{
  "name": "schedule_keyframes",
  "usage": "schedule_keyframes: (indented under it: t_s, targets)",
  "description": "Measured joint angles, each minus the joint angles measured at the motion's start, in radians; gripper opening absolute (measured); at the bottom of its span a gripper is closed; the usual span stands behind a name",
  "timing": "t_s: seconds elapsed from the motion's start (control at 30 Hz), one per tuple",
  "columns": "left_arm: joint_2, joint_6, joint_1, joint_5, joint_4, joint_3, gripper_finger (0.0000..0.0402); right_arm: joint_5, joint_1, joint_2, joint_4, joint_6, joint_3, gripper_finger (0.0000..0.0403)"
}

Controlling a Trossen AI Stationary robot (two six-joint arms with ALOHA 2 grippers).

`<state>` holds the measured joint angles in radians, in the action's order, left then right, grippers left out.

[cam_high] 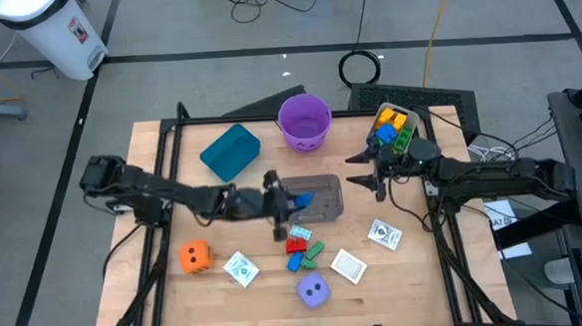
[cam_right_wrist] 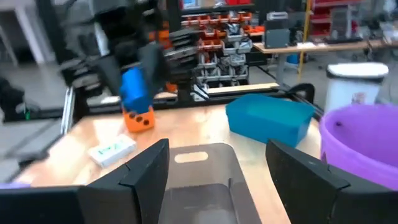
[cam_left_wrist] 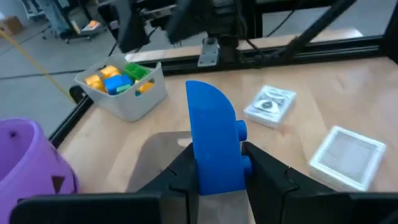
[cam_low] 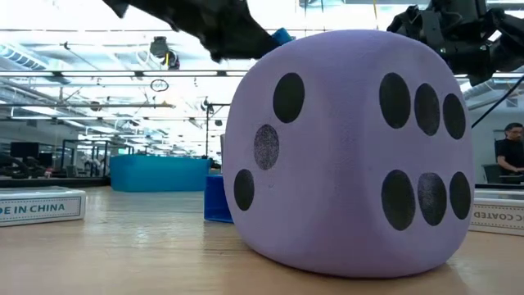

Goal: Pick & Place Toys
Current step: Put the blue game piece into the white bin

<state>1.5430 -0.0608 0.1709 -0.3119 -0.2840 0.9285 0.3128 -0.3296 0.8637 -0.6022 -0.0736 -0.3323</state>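
Note:
My left gripper [cam_high: 281, 205] is at the table's middle, shut on a blue plastic block [cam_left_wrist: 214, 143] held over the left end of an empty clear tub [cam_high: 321, 197]. My right gripper [cam_high: 368, 171] stands open above that tub's right end, with nothing between its fingers [cam_right_wrist: 144, 169]. On the near half of the table lie red, blue and green blocks [cam_high: 301, 248], an orange die [cam_high: 195, 255], a purple die [cam_high: 314, 291] and three white cards [cam_high: 348, 266]. My left gripper pinches the blue block's left part between its two fingers [cam_left_wrist: 184, 176], one on each broad side. The fingers reach in almost level from the table's left. The block lies nearly level in the hold with its rounded end to the right, lifted clear of the table.
A teal bin [cam_high: 231, 151] and a purple bucket [cam_high: 304, 120] stand at the far side. A second clear tub [cam_high: 392, 128] filled with coloured blocks sits at the far right. The near left corner of the table is bare wood.

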Motion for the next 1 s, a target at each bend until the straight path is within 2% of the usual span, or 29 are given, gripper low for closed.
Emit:
schedule_keyframes:
  t_s: [0.17, 0.33, 0.53, 0.7, 0.87, 1.0]
  targets:
    - [0.066, -0.01, -0.102, 0.122, -0.161, 0.001, 0.0106, -0.01, 0.083, 0.055, -0.036, 0.113, 0.001, 0.0242]
    - [0.16, -0.011, -0.146, 0.234, -0.254, 0.025, 0.0103, -0.107, 0.154, 0.164, -0.188, 0.112, -0.001, 0.0242]
    - [0.194, -0.008, -0.149, 0.243, -0.253, 0.04, 0.0106, -0.1, 0.176, 0.311, -0.365, 0.065, -0.019, 0.0242]
    - [0.192, -0.036, -0.13, 0.238, -0.249, 0.04, 0.011, -0.087, 0.176, 0.42, -0.374, 0.031, -0.076, 0.0242]
    - [0.192, -0.039, -0.127, 0.243, -0.244, 0.04, 0.01, 0.047, 0.181, 0.505, -0.376, 0.022, -0.133, 0.0242]
    - [0.192, -0.034, -0.13, 0.241, -0.239, 0.04, 0.0113, 0.043, 0.189, 0.535, -0.372, 0.023, -0.151, 0.0238]
